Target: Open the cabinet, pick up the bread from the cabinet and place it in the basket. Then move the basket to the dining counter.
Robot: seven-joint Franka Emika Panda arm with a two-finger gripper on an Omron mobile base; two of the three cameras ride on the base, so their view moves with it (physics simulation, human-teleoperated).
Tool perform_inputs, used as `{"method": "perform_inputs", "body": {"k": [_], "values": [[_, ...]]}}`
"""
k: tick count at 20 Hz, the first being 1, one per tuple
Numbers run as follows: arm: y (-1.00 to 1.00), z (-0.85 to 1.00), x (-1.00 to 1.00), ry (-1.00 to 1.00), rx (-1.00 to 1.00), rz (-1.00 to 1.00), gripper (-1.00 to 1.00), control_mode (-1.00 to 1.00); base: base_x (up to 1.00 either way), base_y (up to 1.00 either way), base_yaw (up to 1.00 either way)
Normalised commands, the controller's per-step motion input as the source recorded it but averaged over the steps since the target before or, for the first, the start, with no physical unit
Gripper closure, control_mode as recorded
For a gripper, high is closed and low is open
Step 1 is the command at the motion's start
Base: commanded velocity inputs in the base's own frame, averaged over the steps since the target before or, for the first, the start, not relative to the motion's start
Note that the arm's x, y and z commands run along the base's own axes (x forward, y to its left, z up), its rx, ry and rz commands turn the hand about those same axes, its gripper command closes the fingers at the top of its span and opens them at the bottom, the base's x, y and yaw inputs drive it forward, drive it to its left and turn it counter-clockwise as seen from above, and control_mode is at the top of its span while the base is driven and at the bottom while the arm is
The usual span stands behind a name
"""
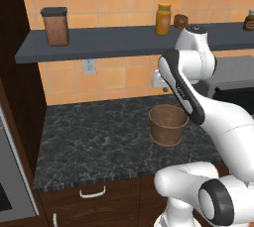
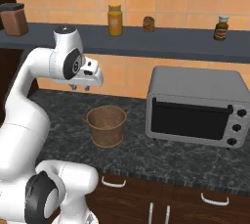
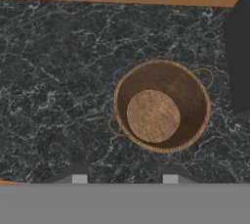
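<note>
On the black speckled worktop (image 1: 94,137), one basket (image 1: 168,124) is standing upright and holding nothing; its woven floor is showing bare in the hand view. One gripper (image 2: 80,87) is hanging above it, fingertips parted and clamping nothing. Beside the basket, one grey toaster oven (image 2: 195,105) is sitting. Along the shelf (image 2: 161,42), jars are standing: one brown canister (image 1: 55,26), one yellow jar (image 2: 115,20), two small dark ones.

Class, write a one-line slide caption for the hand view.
Looking down from the gripper into the empty basket on the black granite worktop.
</note>
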Motion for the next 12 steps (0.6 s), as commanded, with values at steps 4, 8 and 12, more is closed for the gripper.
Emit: {"method": "perform_inputs", "body": {"k": [4,8,12], "values": [[0.00,0.00,-0.27,-0.01,0.00,0.00,-1.00,-1.00,0.00,0.00,0.00],[-0.11,0.00,-0.70,-0.08,0.00,0.00,-1.00,-1.00,0.00,0.00,0.00],[-0.08,0.08,-0.66,-0.25,0.00,0.00,-1.00,-1.00,0.00,0.00,0.00]]}}
